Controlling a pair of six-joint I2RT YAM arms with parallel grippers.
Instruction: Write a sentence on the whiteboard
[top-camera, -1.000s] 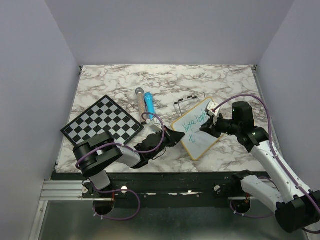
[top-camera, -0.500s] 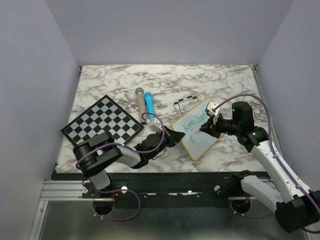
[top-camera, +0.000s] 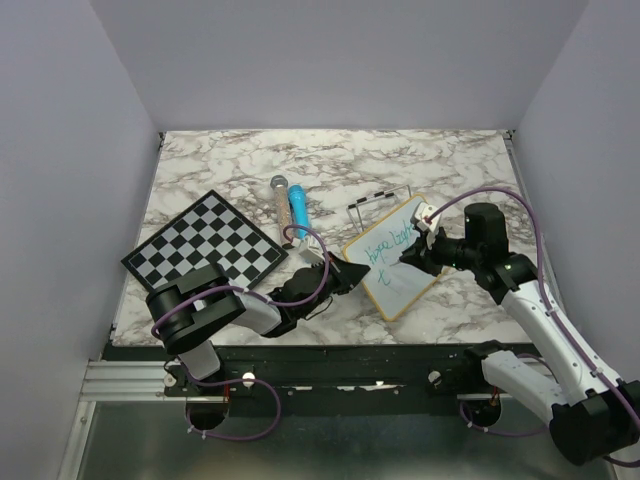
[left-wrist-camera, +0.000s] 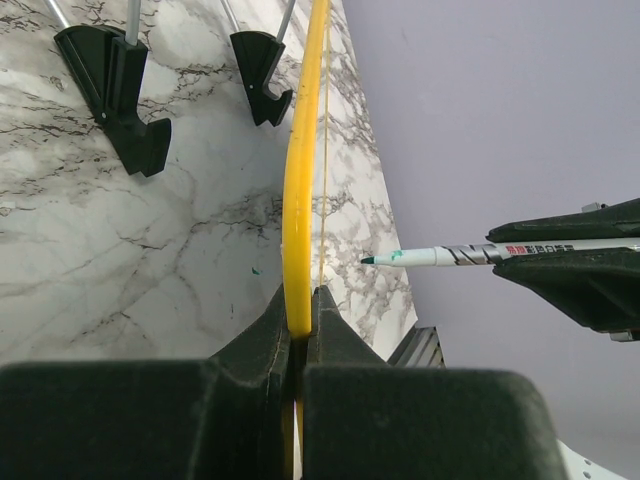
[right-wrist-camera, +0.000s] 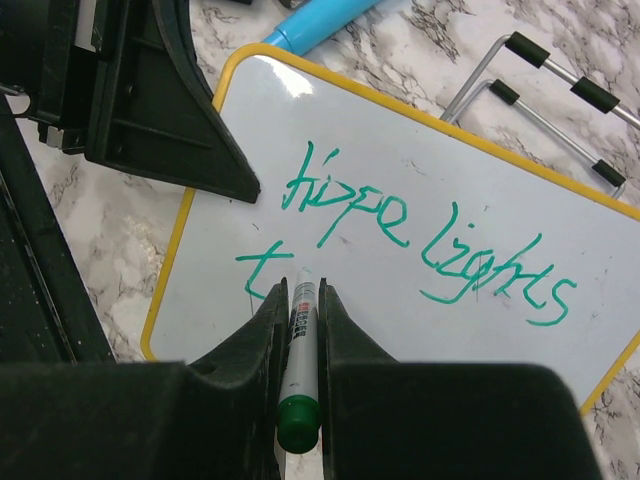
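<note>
The whiteboard (top-camera: 398, 262), with a yellowish frame, stands tilted at the table's front middle. My left gripper (top-camera: 350, 276) is shut on its near-left frame edge (left-wrist-camera: 298, 200), gripping it at the jaws (left-wrist-camera: 300, 312). My right gripper (top-camera: 412, 256) is shut on a green marker (right-wrist-camera: 298, 335). The marker's tip is at the board's face, just right of a green "t". The sentence (right-wrist-camera: 345, 205) reads "Hope lights" on the top line and "t" below. The marker also shows in the left wrist view (left-wrist-camera: 470, 256), tip just off the board.
A black-and-white chessboard (top-camera: 205, 246) lies at the left. A blue microphone (top-camera: 298, 210) and a pinkish microphone with a grey head (top-camera: 281, 196) lie left of the board. A wire stand with black feet (top-camera: 375, 200) lies by the board's far edge, also in the right wrist view (right-wrist-camera: 560, 90).
</note>
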